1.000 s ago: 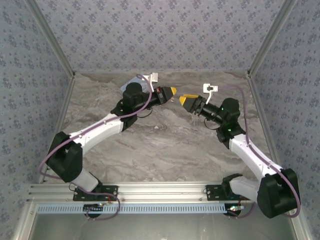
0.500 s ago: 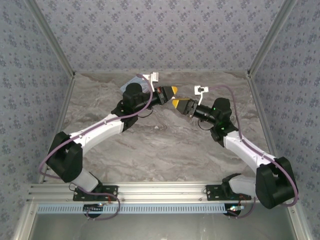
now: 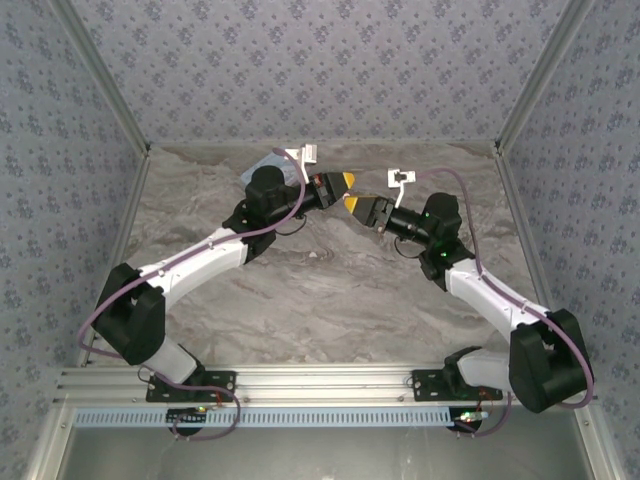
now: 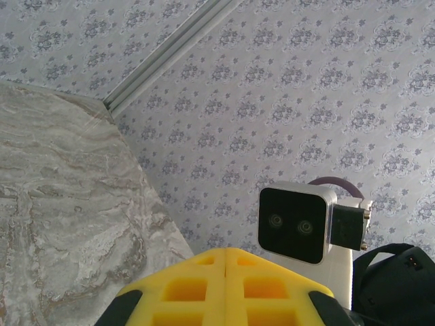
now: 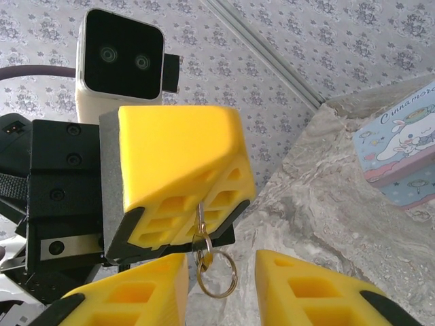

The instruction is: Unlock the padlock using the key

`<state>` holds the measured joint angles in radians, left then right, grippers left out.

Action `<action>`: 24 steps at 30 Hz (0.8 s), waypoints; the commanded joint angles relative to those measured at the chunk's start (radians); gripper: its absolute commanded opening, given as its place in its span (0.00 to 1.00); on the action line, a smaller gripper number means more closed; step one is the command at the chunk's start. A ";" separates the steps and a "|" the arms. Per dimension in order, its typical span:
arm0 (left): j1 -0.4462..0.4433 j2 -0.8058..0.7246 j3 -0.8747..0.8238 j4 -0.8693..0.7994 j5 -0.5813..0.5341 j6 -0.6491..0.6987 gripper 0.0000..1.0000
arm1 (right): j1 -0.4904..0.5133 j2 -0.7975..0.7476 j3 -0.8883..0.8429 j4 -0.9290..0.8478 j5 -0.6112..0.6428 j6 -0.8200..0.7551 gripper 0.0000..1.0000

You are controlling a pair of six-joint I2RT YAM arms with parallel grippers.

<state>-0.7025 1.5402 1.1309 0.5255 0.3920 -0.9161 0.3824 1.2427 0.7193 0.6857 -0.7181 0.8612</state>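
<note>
Two hands faced mid-handover, I judged: left hand [image 4: 225, 261] clenched on the apparent key [image 5: 201, 216], ring [image 5: 216, 275] dangling; released right hand [image 3: 353, 205] needed to pinch it.

L arm [image 3: 200, 262] & R arm [image 3: 495, 300] are white shells w/ black joints & bases, each trailing a mauve cable [image 3: 86, 325]. My left gripper [image 3: 345, 181] & right gripper [image 3: 356, 206] carry yellow pocketed fingers [image 5: 170, 149] on black mounts. Wrist cam [image 5: 122, 51]: white case, black face, 2 lenses.

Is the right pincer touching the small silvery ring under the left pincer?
Apart. Right wrist view: small silvery metal ring hangs inside the open right pincer, gaps both sides.
</note>
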 commanded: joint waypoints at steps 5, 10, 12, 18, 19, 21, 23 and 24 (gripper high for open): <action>-0.004 -0.022 0.011 0.050 -0.002 0.020 0.00 | 0.003 0.022 0.048 0.037 0.013 0.021 0.27; -0.003 -0.020 0.012 0.051 -0.002 0.023 0.00 | 0.006 0.032 0.052 0.044 0.009 0.030 0.22; -0.005 -0.019 0.010 0.053 -0.001 0.023 0.00 | 0.006 0.032 0.052 0.044 0.011 0.030 0.18; 0.006 -0.031 0.003 0.033 -0.011 0.032 0.00 | 0.005 0.018 0.046 0.000 0.023 -0.004 0.05; 0.010 -0.036 0.003 0.024 -0.015 0.035 0.03 | 0.004 0.012 0.045 -0.022 0.028 -0.015 0.04; 0.021 -0.046 0.001 0.002 -0.023 0.043 0.12 | 0.005 -0.002 0.043 -0.073 0.038 -0.048 0.02; 0.034 -0.054 -0.001 -0.021 -0.029 0.056 0.30 | 0.005 -0.021 0.044 -0.136 0.052 -0.088 0.01; 0.041 -0.059 0.002 -0.040 -0.034 0.064 0.39 | 0.005 -0.030 0.043 -0.169 0.059 -0.107 0.01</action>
<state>-0.6830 1.5345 1.1286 0.4988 0.3698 -0.8837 0.3866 1.2503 0.7399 0.6212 -0.6910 0.8276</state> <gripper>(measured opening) 0.323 0.064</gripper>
